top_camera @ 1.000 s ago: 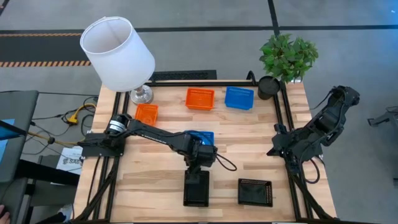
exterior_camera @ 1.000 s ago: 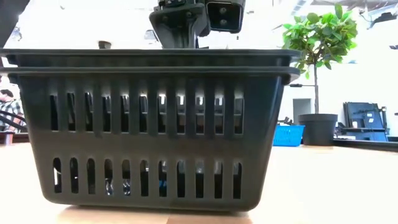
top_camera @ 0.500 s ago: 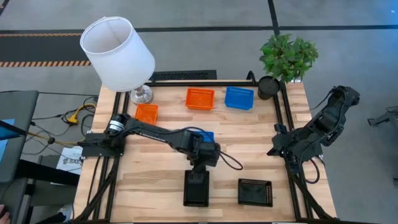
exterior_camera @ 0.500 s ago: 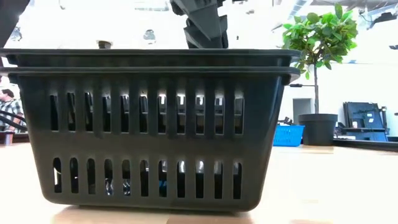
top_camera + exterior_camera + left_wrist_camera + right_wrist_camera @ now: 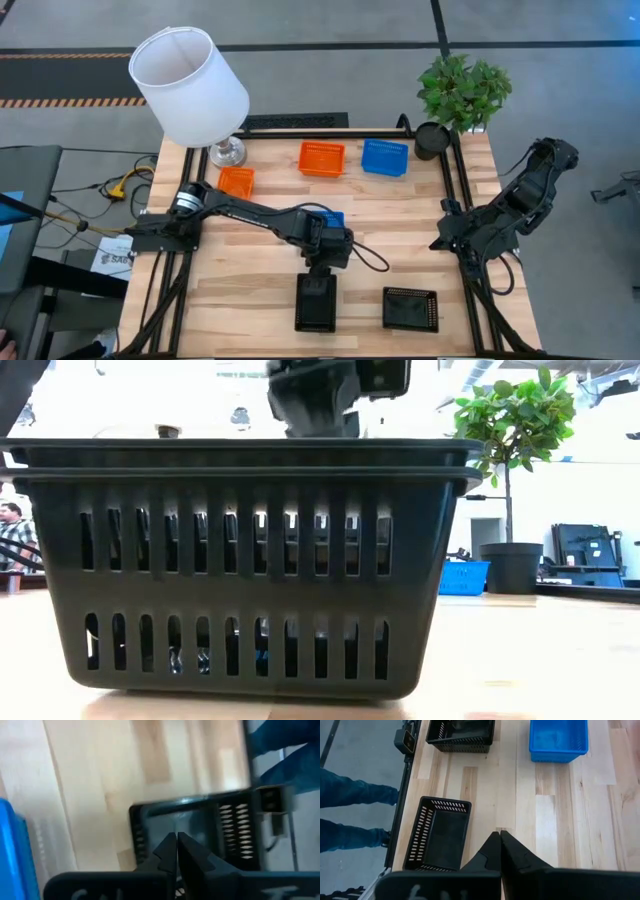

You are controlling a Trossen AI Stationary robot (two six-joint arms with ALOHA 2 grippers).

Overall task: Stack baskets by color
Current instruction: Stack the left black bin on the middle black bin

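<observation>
Two black baskets (image 5: 250, 560) sit nested near the table's front edge, one inside the other (image 5: 316, 302). My left gripper (image 5: 320, 268) hovers shut just above their far rim (image 5: 176, 836), touching nothing. A single black basket (image 5: 411, 309) stands to their right. One blue basket (image 5: 330, 216) lies partly under my left arm, and another (image 5: 385, 157) sits at the back. Two orange baskets (image 5: 322, 158) (image 5: 236, 181) stand at the back left. My right gripper (image 5: 442, 240) waits shut at the right edge (image 5: 499, 835).
A white lamp (image 5: 190, 85) stands at the back left and a potted plant (image 5: 462, 95) at the back right. Bare wood lies between the black baskets and the back row. A person's legs (image 5: 355, 815) show beside the table's front edge.
My left gripper has tipped and risen a little over the black stack. The baskets have stayed where they were.
</observation>
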